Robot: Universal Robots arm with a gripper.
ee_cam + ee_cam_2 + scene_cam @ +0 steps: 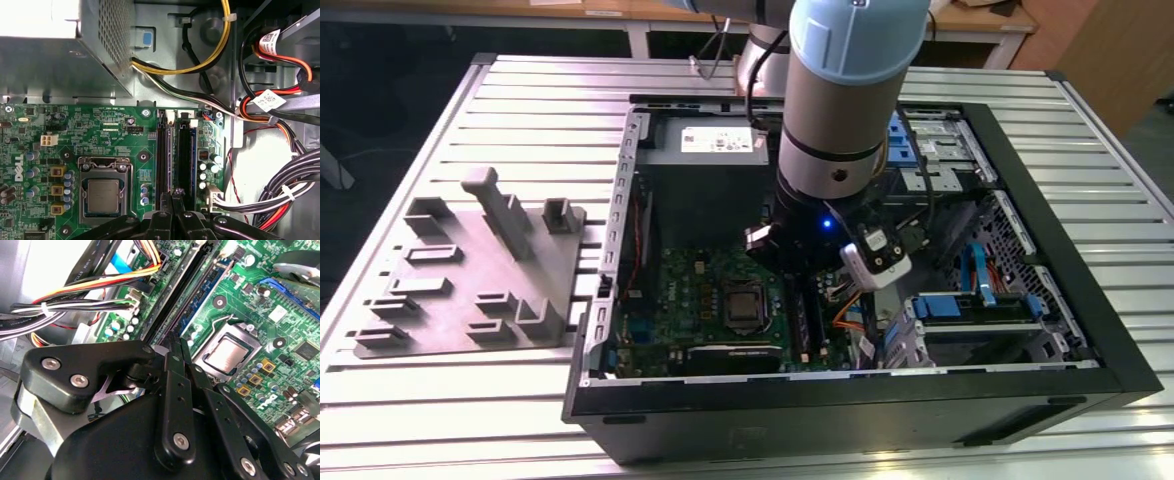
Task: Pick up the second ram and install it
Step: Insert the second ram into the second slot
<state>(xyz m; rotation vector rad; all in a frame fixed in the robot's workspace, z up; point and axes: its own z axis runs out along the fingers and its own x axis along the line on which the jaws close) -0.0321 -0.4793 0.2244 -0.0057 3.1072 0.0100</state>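
My gripper [173, 194] is down inside the open computer case [1067, 300], over the green motherboard [100, 135]. Its black fingers [175, 370] are pressed together, so it is shut, and their tips hang just above the long black memory slots [163, 155] beside the processor socket [103, 192]. The second ram is hidden: I cannot tell whether a stick sits between the fingertips or in the slot under them. In the exterior view the arm [847, 90] reaches straight down over the slots [803, 325].
The grey power supply box [50, 55] lies beyond the board. Bundled cables [285, 192] crowd the side of the slots away from the socket. Blue drive bays [974, 300] fill the case at the exterior view's right. A grey parts fixture [467, 270] lies on the table at the exterior view's left.
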